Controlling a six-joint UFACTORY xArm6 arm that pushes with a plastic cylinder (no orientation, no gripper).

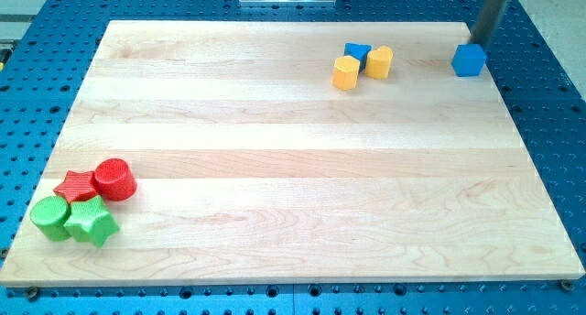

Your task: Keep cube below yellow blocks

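Here, there are no jaws to describe: my tip (475, 39), the end of a dark rod, rests at the board's top right, just above the blue cube (468, 60) and nearly touching it. To the view's left sit two yellow blocks (346, 73) (380, 62) with a small blue block (356, 51) touching them. The cube sits level with them, not below. A push off-centre could spin the cube toward the wooden board (275, 168)'s right edge. Red and green blocks cluster far off, bottom left.
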